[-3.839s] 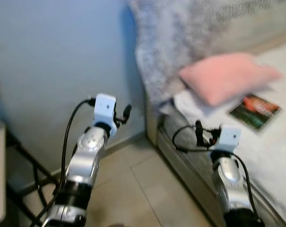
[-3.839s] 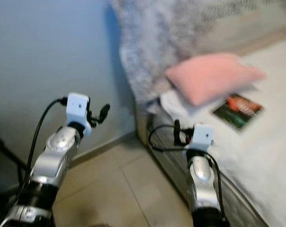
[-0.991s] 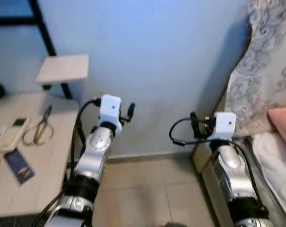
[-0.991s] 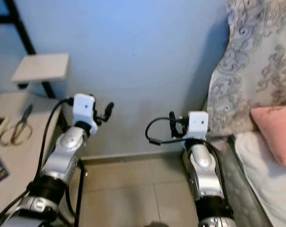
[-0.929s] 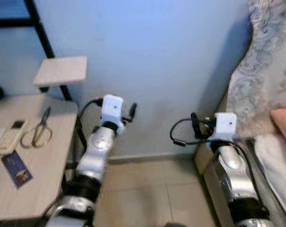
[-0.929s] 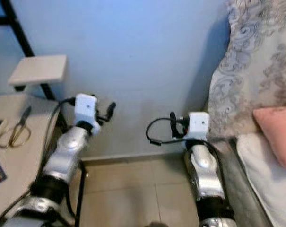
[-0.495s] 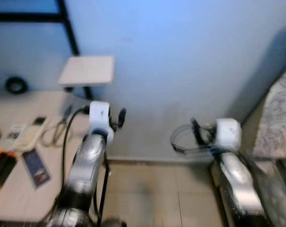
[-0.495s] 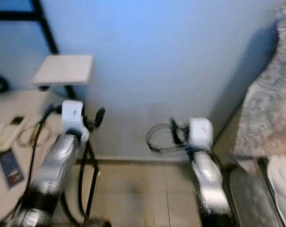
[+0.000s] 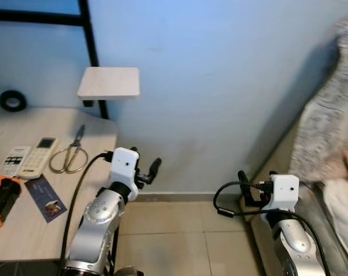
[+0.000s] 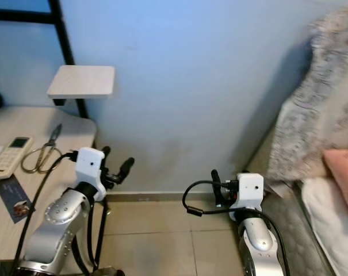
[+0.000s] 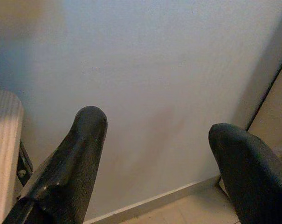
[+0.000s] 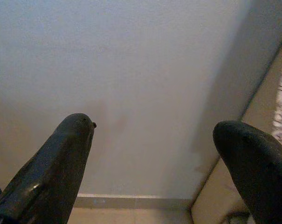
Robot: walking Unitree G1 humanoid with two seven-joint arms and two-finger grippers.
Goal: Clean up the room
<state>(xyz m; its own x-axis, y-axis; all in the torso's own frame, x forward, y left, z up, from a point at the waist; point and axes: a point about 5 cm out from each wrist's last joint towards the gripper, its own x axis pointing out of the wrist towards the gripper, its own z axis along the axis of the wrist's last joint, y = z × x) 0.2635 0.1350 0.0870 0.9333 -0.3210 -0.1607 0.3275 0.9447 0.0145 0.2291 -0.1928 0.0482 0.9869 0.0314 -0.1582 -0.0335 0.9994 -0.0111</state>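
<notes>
A light wooden desk (image 9: 24, 230) stands at the left with loose things on it: scissors (image 9: 68, 156), a white remote (image 9: 31, 157), a blue card (image 9: 46, 198), an orange and black item (image 9: 0, 199) and a black tape roll (image 9: 12, 100). My left gripper (image 9: 146, 170) is held beside the desk's right edge, open and empty, facing the blue wall (image 11: 157, 126). My right gripper (image 9: 244, 187) hangs over the tiled floor near the bed, also open and empty (image 12: 154, 127).
A small wooden shelf (image 9: 109, 82) on a black frame (image 9: 93, 40) sits above the desk. A bed with a patterned grey blanket (image 9: 329, 121) and a pink pillow (image 10: 343, 167) fills the right. Beige tiled floor (image 9: 174, 236) lies between desk and bed.
The camera has swung left: the desk with its items has come into view and the bed has slid to the right edge. Both arms have moved sideways and turned, grippers still open.
</notes>
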